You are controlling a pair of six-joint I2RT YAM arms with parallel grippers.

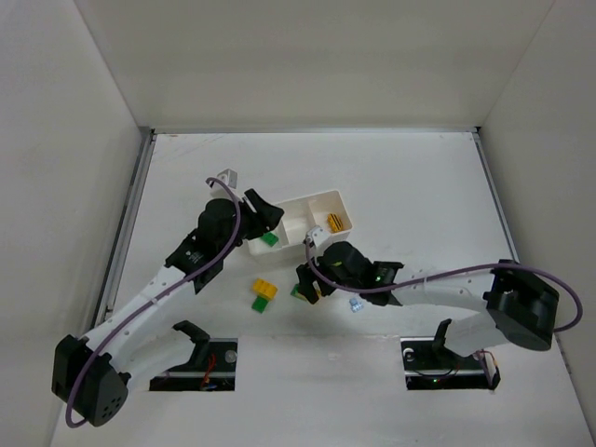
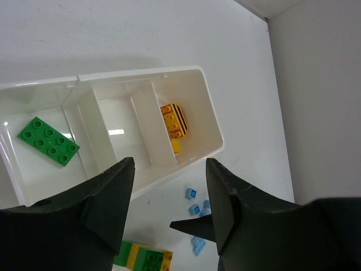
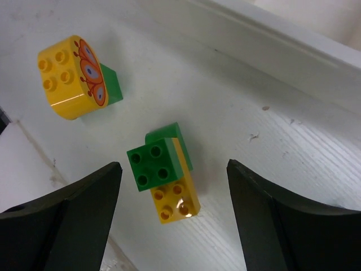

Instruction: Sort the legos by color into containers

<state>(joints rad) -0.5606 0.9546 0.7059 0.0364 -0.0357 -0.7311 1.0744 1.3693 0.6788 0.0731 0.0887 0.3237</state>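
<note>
The white three-compartment tray (image 1: 321, 202) holds a green brick (image 1: 269, 239) in its left compartment and a yellow striped brick (image 1: 336, 222) in its right one; the middle is bare. The left wrist view shows the tray (image 2: 211, 121), the green brick (image 2: 48, 141) and the yellow brick (image 2: 175, 125). My left gripper (image 1: 261, 218) (image 2: 169, 192) is open and empty above the tray's near left end. My right gripper (image 1: 308, 283) (image 3: 172, 209) is open, straddling a green-and-yellow brick stack (image 3: 163, 172) on the table without touching it.
A yellow round brick on a green one (image 3: 76, 76) lies nearby on the table. A green-yellow stack (image 1: 264, 294) (image 2: 144, 258) lies left of my right gripper. Small pale blue bricks (image 1: 355, 304) (image 2: 193, 194) lie near the tray's front. White walls enclose the table.
</note>
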